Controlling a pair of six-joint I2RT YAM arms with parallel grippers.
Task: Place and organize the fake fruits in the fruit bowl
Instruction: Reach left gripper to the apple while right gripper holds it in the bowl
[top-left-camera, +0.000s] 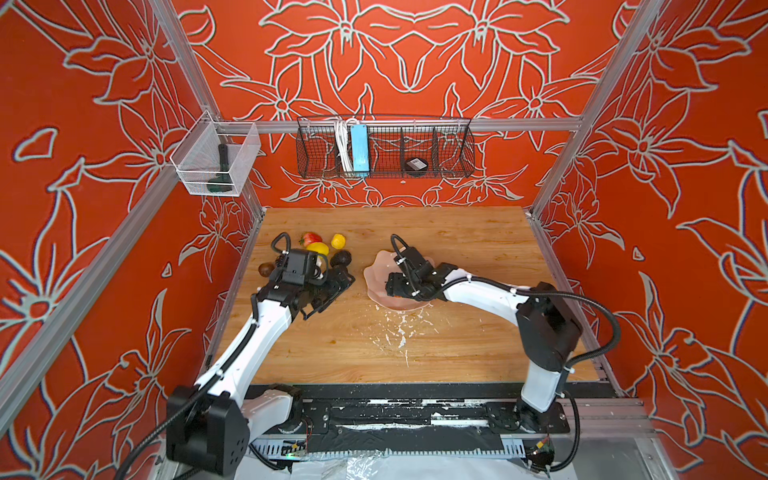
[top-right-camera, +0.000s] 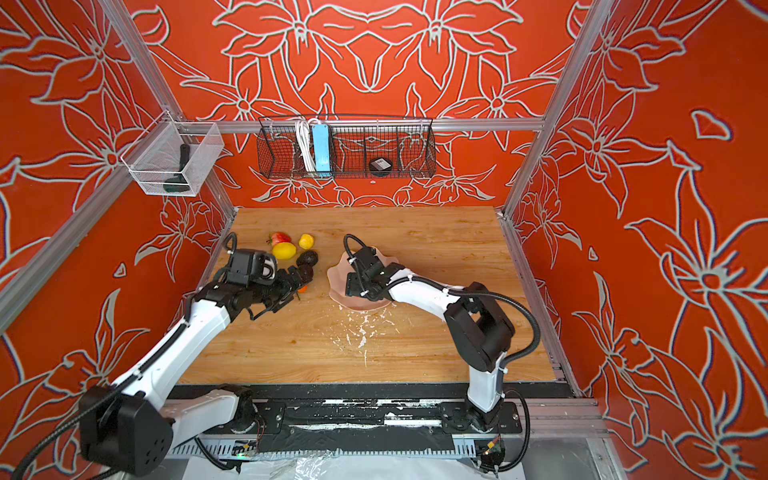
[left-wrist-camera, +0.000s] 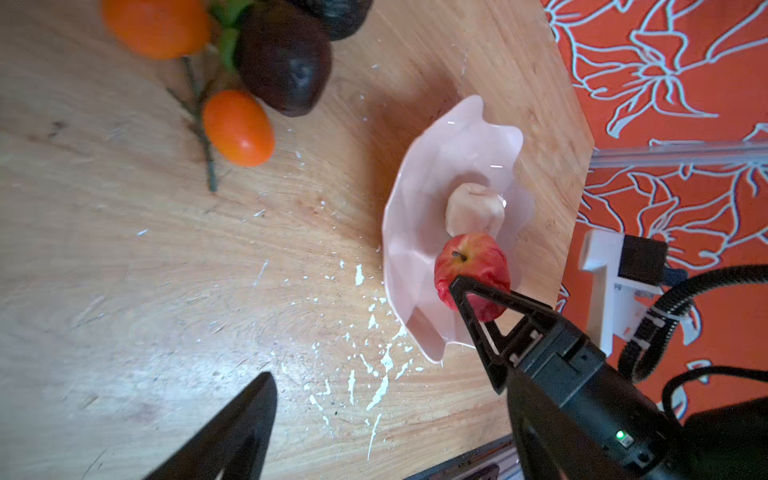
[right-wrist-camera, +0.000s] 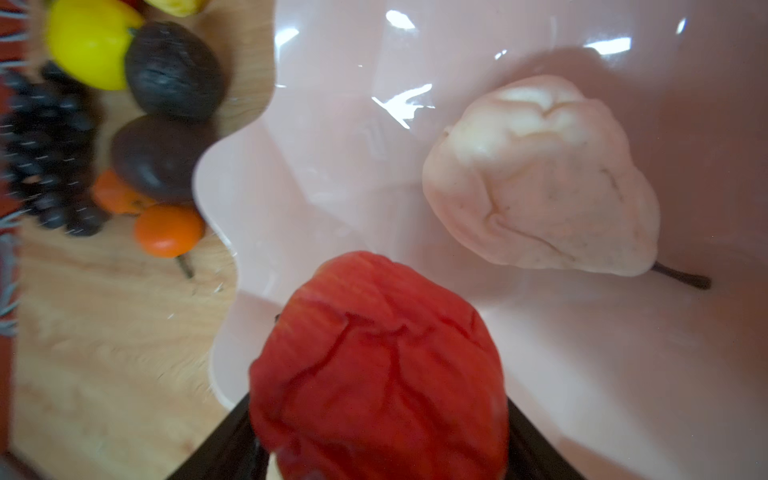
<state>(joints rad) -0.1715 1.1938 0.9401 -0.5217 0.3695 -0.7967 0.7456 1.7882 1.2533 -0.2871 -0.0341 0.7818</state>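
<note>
Fruit bowl (top-left-camera: 374, 284), pale pink with a wavy rim, sits about mid-table in both top views. Nearest the robot's base, white flecks (top-left-camera: 401, 332) spatter the wooden table (top-left-camera: 478, 353) at the bowl's 6 o'clock. The right arm (top-left-camera: 486, 291) reaches in from 4 o'clock, with the right gripper (right-wrist-camera: 379, 401) over the bowl's near half. Its fingers (right-wrist-camera: 224, 449) stand fairly wide and press both sides of a wrinkled red apple (right-wrist-camera: 374, 365); whether the apple rests on the bowl's floor I cannot tell. Just past the apple a pale pear (right-wrist-camera: 540, 178) lies on its side in the bowl.

At the bowl's 9 o'clock, clear of the rim, the left gripper (top-left-camera: 332, 293) hangs over the table. The left wrist view shows both fingers (left-wrist-camera: 241, 428) far apart and only wood ahead: spread wide, nothing held.

The other fake fruits (top-right-camera: 284, 250) lie on the table from 9 to 10 o'clock of the bowl. Nearest are two small oranges (left-wrist-camera: 239, 126) on a green twig, touching a dark maroon fruit (left-wrist-camera: 284, 58), with a black grape bunch (right-wrist-camera: 45, 149) beside them. Farther back come a dark avocado (top-left-camera: 340, 257), a yellow lemon (top-left-camera: 318, 248), a smaller yellow fruit (top-left-camera: 338, 240) and a red strawberry (top-left-camera: 311, 238); a brown piece (top-left-camera: 265, 269) lies at that group's 8 o'clock.

On the far wall a black wire basket (top-left-camera: 453, 153) hangs at 12 o'clock and a clear mesh box (top-left-camera: 195, 166) at 10 o'clock.
</note>
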